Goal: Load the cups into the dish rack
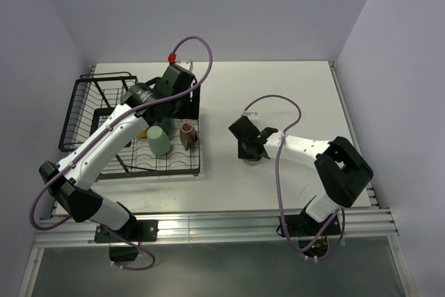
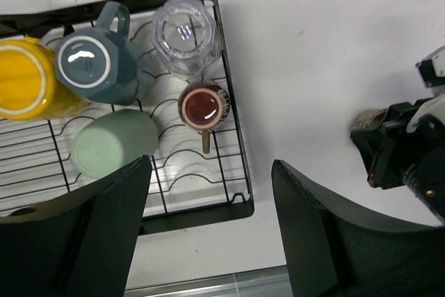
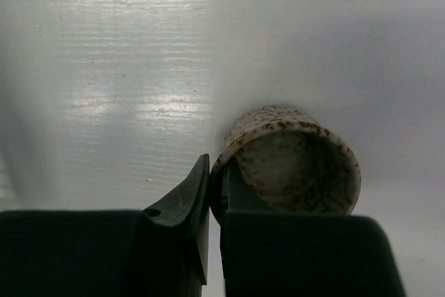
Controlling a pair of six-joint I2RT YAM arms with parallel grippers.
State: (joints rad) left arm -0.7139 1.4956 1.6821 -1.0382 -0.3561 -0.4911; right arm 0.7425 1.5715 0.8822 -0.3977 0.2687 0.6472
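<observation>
**Desk:** Which cup is outside the rack, and where?

**Me:** The beige speckled cup (image 3: pixel 292 165). It is on the white table (image 1: pixel 299 95), well apart from the dish rack (image 2: pixel 198 215). It looks like matte stoneware, with brown flecks thickest around the round rim, and its mouth faces my right wrist camera.

**Desk:** Is your right hand on it?

**Me:** Yes. My right gripper (image 3: pixel 215 172) is pinched onto the left side of the rim. The cup wall is caught in the thin slit between the two black fingers.

**Desk:** And the left?

**Me:** My left gripper (image 2: pixel 210 165) hangs over the rack, spread wide and grasping nothing. Its fingers (image 2: pixel 104 227) are broad, dull black wedges.

**Desk:** What is in the rack?

**Me:** Five pieces sit on the flat black wire grid with its wavy dividers.
- The glossy yellow mug (image 2: pixel 24 78) is at the left.
- The grey mug (image 2: pixel 90 64) touches it. It has faceted sides, a loop handle and a pale ring on its upturned face.
- The clear glass (image 2: pixel 186 33) is next, with an angular, faceted outline.
- Just below the glass is the brown cup (image 2: pixel 203 107), with a streaked rim and a shiny dark red centre.
- The pale green tumbler (image 2: pixel 115 145) is smooth, matte and rounded. It sits beside the brown cup and below the grey mug.
</observation>
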